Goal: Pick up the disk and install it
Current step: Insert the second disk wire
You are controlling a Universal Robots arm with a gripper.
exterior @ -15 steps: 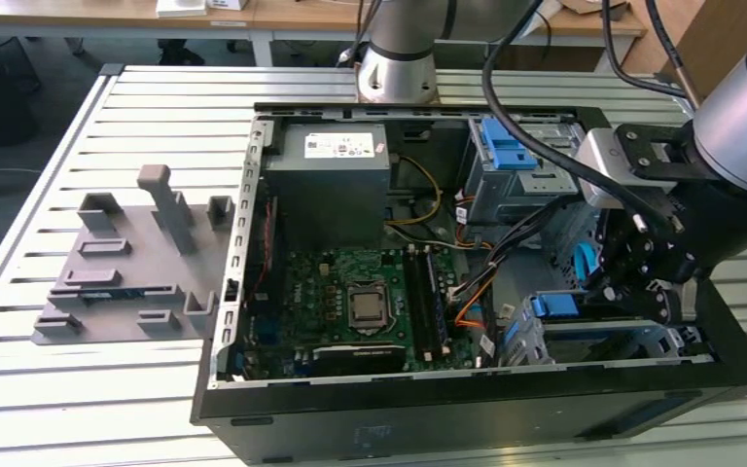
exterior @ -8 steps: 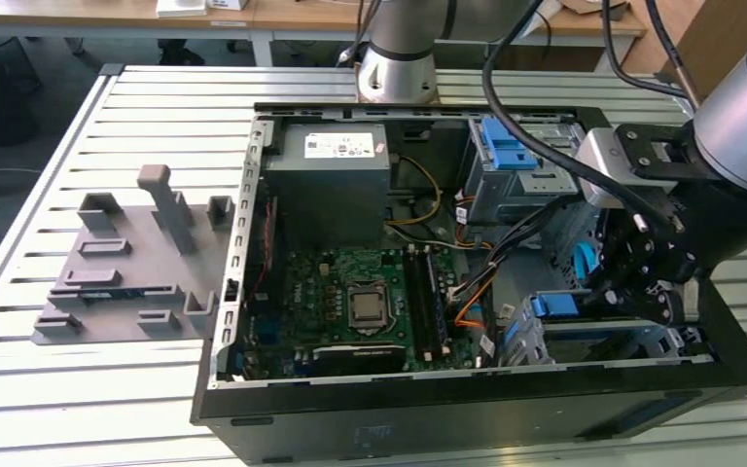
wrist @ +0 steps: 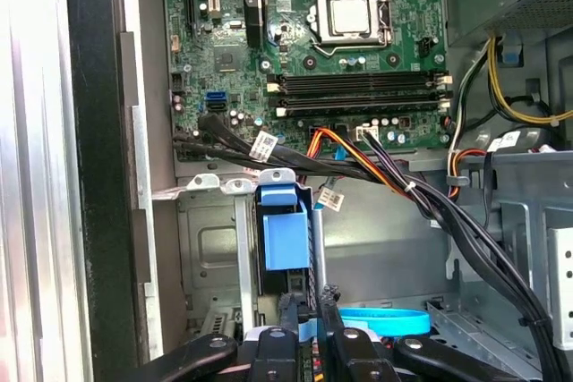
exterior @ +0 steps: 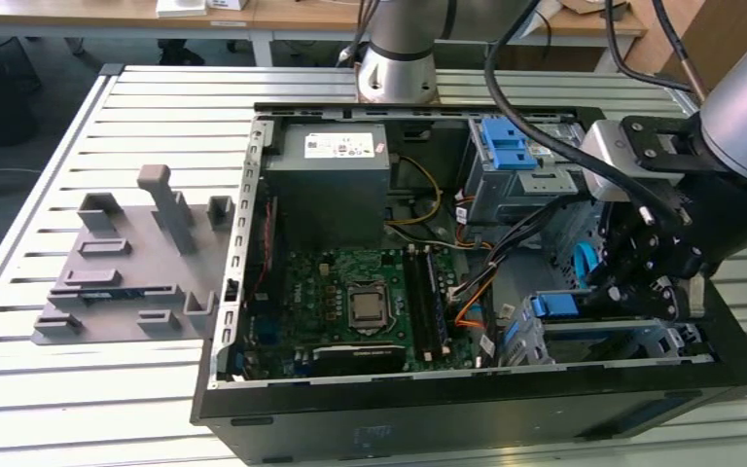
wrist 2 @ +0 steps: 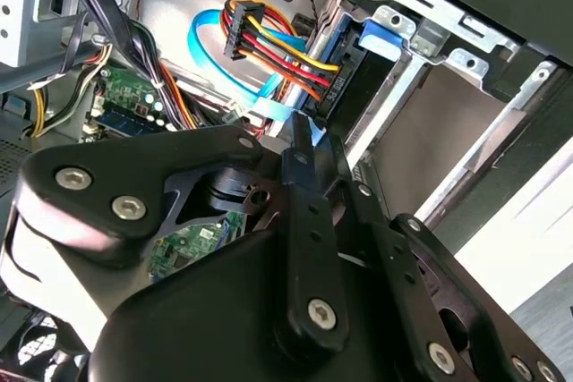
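Slatted metal table [exterior: 75, 389], open PC case [exterior: 478, 409] on it, grey fixture [exterior: 127, 282] at exterior view's left. Gripper [exterior: 640, 282] down inside case at drive bay, fingers narrow on the disk [wrist: 286, 248] (blue carrier, standing edge-on in bay, cables just beside).

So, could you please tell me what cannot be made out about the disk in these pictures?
- First wrist view: the disk presents its blue bracket end; the cage hides its body.
- Exterior view: the gripper stands before the bay, hiding how the disk sits.
- Second wrist view: the gripper's black housing covers the disk's lower part; seating unclear.
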